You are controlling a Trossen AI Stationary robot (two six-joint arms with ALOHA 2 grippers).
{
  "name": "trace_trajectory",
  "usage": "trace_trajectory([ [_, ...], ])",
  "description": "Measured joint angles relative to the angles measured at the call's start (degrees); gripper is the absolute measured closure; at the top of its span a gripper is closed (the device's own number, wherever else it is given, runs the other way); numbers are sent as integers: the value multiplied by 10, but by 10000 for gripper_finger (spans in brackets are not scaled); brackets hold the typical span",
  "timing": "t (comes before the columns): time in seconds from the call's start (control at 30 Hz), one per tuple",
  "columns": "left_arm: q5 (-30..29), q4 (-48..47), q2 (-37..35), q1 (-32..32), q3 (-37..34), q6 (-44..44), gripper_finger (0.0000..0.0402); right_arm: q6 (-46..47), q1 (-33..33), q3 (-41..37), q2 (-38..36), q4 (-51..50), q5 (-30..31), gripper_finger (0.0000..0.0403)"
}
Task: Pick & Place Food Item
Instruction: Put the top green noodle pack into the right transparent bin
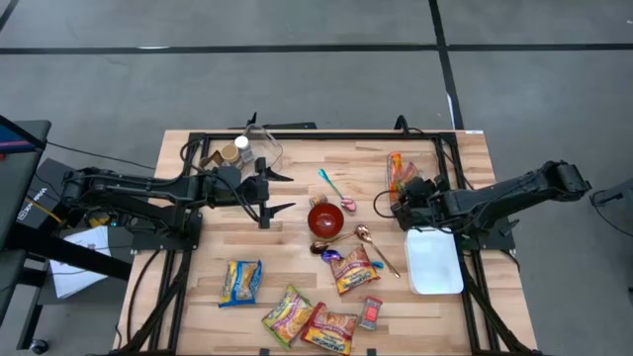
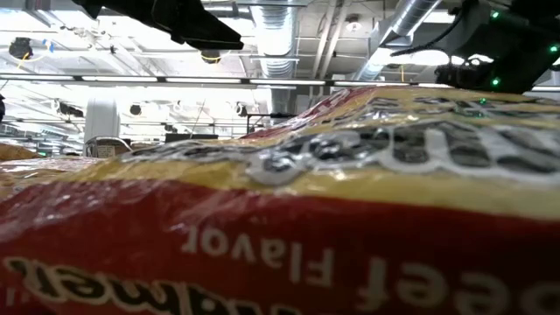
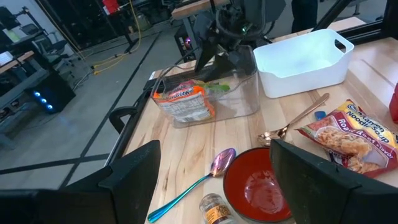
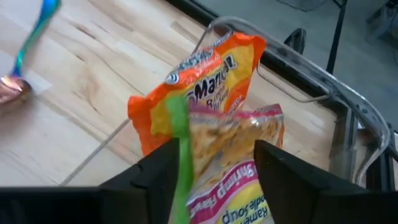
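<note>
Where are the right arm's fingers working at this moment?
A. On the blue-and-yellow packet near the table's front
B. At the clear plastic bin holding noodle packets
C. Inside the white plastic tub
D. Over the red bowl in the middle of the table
B: the right gripper hangs at the clear plastic bin, fingers either side of the pink-and-yellow noodle packet standing beside the orange noodle packet.
</note>
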Motion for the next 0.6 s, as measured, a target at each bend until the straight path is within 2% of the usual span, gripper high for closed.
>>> trace_trajectory([
  [0.13, 0, 0, 0, 0, 0, 0, 105, 57, 11, 0, -40, -47, 13, 189],
  [0.33, 0, 0, 0, 0, 0, 0, 105, 179, -8, 0, -118, -159, -8, 228],
  [0.43, 0, 0, 0, 0, 0, 0, 105, 170, -37, 1, -172, -153, -55, 240],
  [0.6, 0, 5, 0, 0, 0, 0, 105, 74, -97, 13, -245, -78, -143, 238],
])
